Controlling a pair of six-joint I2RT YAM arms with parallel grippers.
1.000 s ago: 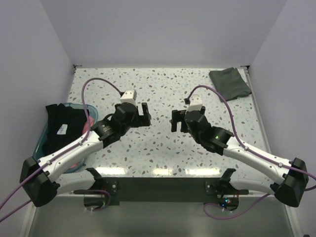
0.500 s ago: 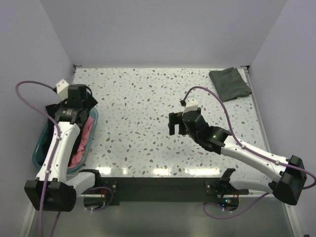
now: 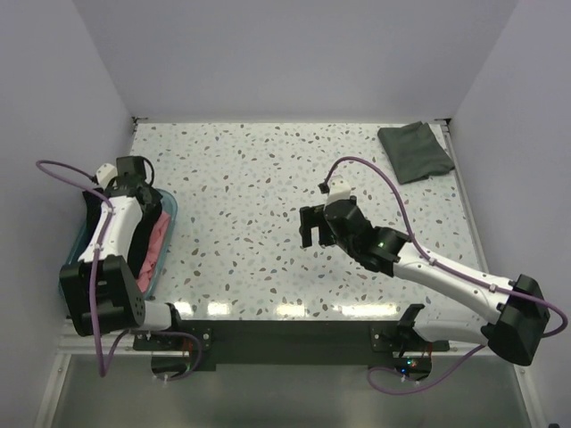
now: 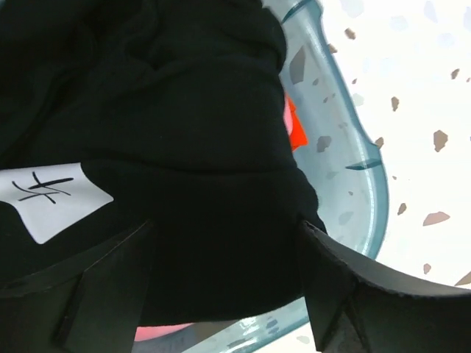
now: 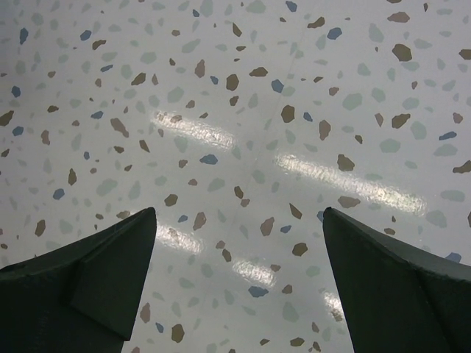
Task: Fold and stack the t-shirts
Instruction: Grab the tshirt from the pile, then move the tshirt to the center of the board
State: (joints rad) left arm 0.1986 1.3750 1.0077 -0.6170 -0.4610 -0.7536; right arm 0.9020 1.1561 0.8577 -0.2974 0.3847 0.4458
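A black t-shirt (image 3: 93,203) with a white neck label (image 4: 51,198) fills the teal tub (image 3: 169,212) at the left edge. A pink t-shirt (image 3: 159,242) and a bit of an orange-red one (image 4: 294,129) show beneath it. My left gripper (image 3: 136,185) is down in the tub. In the left wrist view the left gripper (image 4: 228,268) is open, with a fold of the black t-shirt (image 4: 213,147) between its fingers. A dark grey-green t-shirt (image 3: 416,150) lies folded at the table's far right corner. My right gripper (image 3: 309,228) is open and empty over bare table, as the right wrist view shows (image 5: 239,250).
The tub's rim (image 4: 368,184) curves close to my left gripper's right finger. The speckled table (image 3: 268,178) is walled at the back and on both sides. Purple cables loop above both arms.
My left arm has swung from the table's middle out to the tub and come down over the black t-shirt. My right gripper has drifted slightly left, still open.
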